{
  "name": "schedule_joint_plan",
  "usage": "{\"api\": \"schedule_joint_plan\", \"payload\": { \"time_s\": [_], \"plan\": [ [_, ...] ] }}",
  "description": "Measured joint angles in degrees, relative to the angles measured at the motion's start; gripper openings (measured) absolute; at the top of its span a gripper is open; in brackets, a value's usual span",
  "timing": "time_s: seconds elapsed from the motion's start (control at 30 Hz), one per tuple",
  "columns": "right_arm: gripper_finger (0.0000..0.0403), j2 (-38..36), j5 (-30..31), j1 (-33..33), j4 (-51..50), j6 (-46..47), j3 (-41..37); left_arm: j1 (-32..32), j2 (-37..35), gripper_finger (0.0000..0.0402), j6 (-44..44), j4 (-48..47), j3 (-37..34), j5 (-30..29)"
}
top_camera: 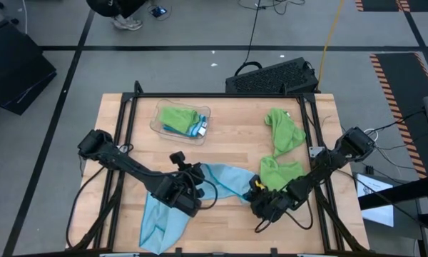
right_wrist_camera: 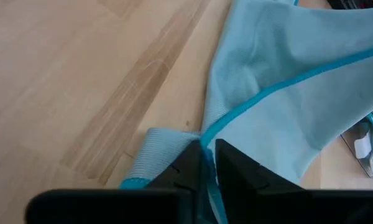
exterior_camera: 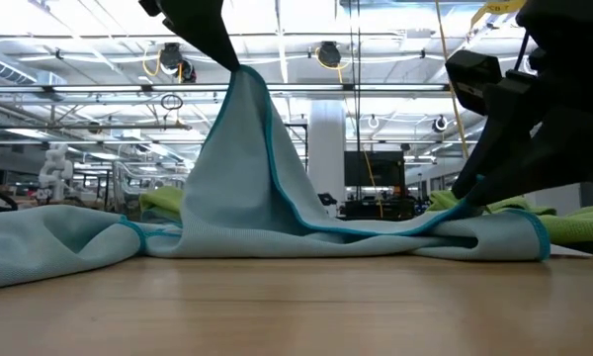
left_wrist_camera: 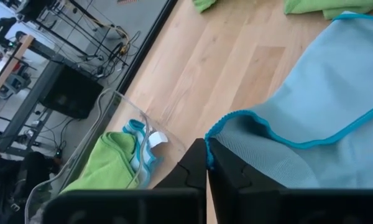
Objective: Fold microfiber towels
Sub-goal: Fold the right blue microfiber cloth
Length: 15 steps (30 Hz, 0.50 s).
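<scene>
A light blue microfiber towel [top_camera: 214,182] with a teal hem lies crumpled across the near middle of the table, and part of it trails toward the near edge [top_camera: 160,221]. My left gripper [top_camera: 187,187] is shut on it and holds one part up in a peak [exterior_camera: 239,79]. My right gripper [top_camera: 259,194] is shut on the towel's right end, low over the table. Two lime green towels [top_camera: 282,128] [top_camera: 278,171] lie on the table's right half, apart from both grippers. My left gripper pinches the towel's teal-hemmed edge [left_wrist_camera: 219,124] between its two fingers, coming from above. That part is lifted clear, and the cloth hangs from it like a tent down to the table [exterior_camera: 208,232]. My right gripper pinches the hemmed edge [right_wrist_camera: 214,132] at the towel's right end between its two fingers, slanting down from the table's right. That end sits just above the table, with the cloth beside it [right_wrist_camera: 158,149] lying on the wood.
A clear plastic tray [top_camera: 157,123] at the far left holds folded green and blue towels [top_camera: 182,120]; it also shows in the left wrist view [left_wrist_camera: 105,106]. A black box [top_camera: 271,77] lies beyond the far edge. Bare wood [top_camera: 235,139] lies between the tray and the green towels.
</scene>
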Motion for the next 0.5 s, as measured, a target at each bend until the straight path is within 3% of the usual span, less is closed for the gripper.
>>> {"api": "schedule_joint_plan", "payload": {
  "time_s": [0.13, 0.27, 0.4, 0.5],
  "plan": [
    [0.0005, -0.02, 0.00, 0.06, -0.01, 0.03, 0.00, 0.00, 0.00, 0.0006, 0.35, 0.11, 0.01, 0.09],
    [0.0005, -2.23, -0.01, 0.09, -0.26, 1.39, -0.02, -0.75, -0.01, 0.0006, 1.41, 0.18, 0.01, 1.22],
    [0.0003, -8.03, 0.10, 1.76, -1.97, 1.85, 0.27, -3.21, -0.47, 0.0004, 4.21, 3.08, 0.01, 1.36],
    [0.0003, -12.94, 4.83, 4.08, -7.23, 2.63, 2.72, -5.16, -1.70, 0.0005, 9.14, 8.89, 0.11, 1.33]
  ]
}}
